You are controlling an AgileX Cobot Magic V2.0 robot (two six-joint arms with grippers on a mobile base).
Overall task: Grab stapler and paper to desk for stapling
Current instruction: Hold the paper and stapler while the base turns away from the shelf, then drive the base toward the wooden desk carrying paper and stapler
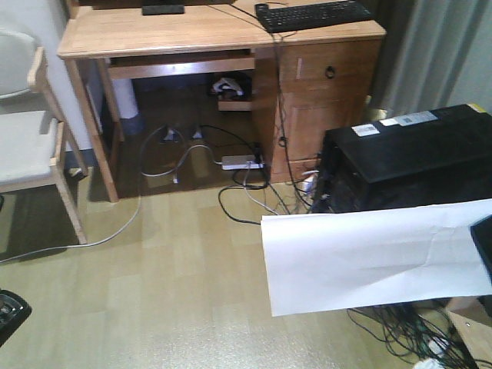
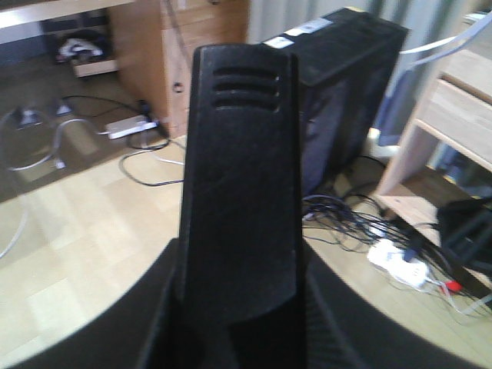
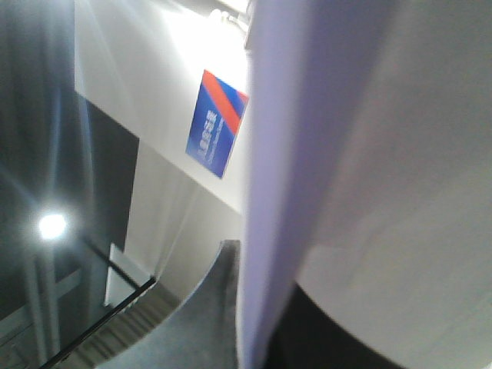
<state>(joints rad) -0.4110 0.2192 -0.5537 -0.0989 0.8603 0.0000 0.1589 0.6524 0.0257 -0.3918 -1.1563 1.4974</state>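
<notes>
The desk [image 1: 192,31] stands across the room at the top of the front view, far from both arms. The white paper [image 1: 369,257] hangs in the air low on the right, held at its right edge by my right gripper [image 1: 484,244]. In the right wrist view the sheet [image 3: 369,154] runs edge-on between the fingers [image 3: 200,315], which are shut on it. The black stapler [image 2: 242,192], ribbed near its tip, fills the left wrist view with my left gripper [image 2: 242,307] shut around it. In the front view the left gripper [image 1: 9,311] only peeks in at the bottom-left corner.
A black keyboard [image 1: 315,15] and a small black object [image 1: 163,9] lie on the desktop. A wooden chair [image 1: 31,131] stands at left. A black computer tower [image 1: 407,157] sits behind the paper. Cables and a power brick [image 1: 241,161] cover the floor under the desk.
</notes>
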